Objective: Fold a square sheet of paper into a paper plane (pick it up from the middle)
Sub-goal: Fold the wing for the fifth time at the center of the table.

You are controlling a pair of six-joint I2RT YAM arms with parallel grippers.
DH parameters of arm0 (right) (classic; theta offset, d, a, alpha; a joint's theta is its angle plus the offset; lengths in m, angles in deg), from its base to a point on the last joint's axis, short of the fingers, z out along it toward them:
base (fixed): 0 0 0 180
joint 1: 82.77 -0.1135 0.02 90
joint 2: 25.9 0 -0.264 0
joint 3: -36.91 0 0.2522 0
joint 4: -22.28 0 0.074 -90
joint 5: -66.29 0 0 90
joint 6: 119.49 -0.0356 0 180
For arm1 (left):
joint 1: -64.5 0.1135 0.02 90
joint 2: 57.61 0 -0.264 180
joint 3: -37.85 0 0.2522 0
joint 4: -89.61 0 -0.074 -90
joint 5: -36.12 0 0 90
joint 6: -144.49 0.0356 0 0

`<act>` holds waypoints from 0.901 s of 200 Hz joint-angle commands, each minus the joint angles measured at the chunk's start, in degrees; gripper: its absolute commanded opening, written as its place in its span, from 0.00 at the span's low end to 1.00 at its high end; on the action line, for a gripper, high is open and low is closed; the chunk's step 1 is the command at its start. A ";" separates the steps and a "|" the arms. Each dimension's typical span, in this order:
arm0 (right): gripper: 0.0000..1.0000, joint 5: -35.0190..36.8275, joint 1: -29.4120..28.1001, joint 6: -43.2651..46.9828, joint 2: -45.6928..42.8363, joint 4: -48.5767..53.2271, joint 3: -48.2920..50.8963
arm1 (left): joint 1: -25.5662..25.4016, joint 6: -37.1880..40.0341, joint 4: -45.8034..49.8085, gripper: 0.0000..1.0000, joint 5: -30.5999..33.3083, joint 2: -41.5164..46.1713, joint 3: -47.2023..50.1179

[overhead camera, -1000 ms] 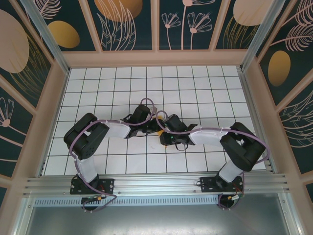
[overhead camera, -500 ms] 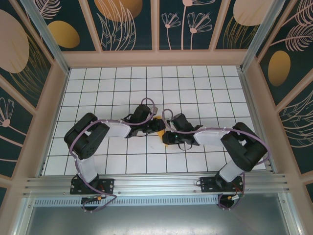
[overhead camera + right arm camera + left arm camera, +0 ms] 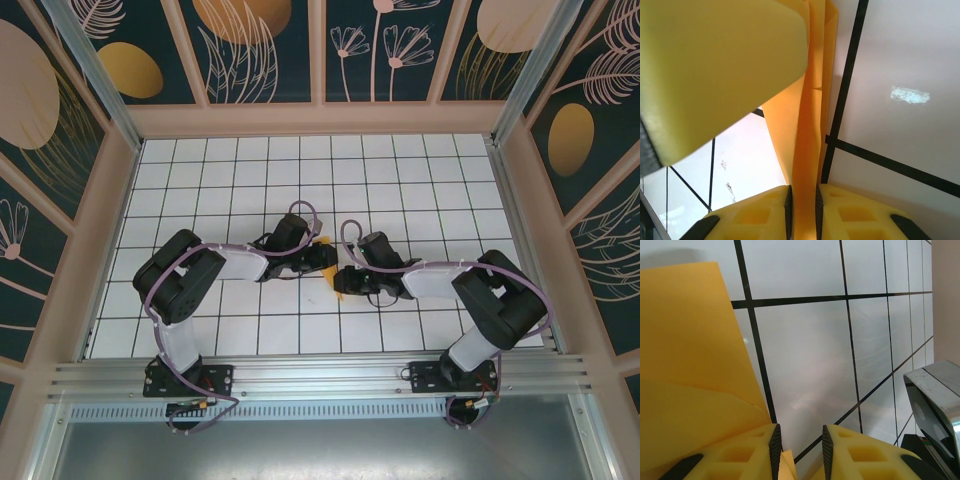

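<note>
The square sheet of paper [image 3: 805, 135] is a folded bright-orange strip that rises between my right gripper's [image 3: 803, 192] pads, which are shut on it. In the top view small orange parts of the paper [image 3: 338, 294] show between the two grippers at mid-table. My left gripper [image 3: 799, 432] has its jaws apart with bare table showing through the gap. A wide flap of the paper [image 3: 690, 350] lies outside its left finger, and a thin edge sits by the left pad. From above, the left gripper [image 3: 328, 258] and right gripper [image 3: 343, 280] nearly touch.
The white gridded table [image 3: 420, 190] is walled on three sides by patterned panels [image 3: 320, 50]. A metal rail [image 3: 320, 375] runs along the near edge by the arm bases. The right arm's grey body [image 3: 935, 405] is close beside my left gripper.
The right wrist has swung to the right and its jaws have narrowed onto the folded paper. An orange tip now shows beside the right gripper. The left arm has barely moved.
</note>
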 commanded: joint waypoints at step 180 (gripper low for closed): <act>0.14 -5.76 3.03 -4.49 2.45 -2.22 4.80 | 0.31 2.15 1.49 0.30 -0.89 -2.72 -0.82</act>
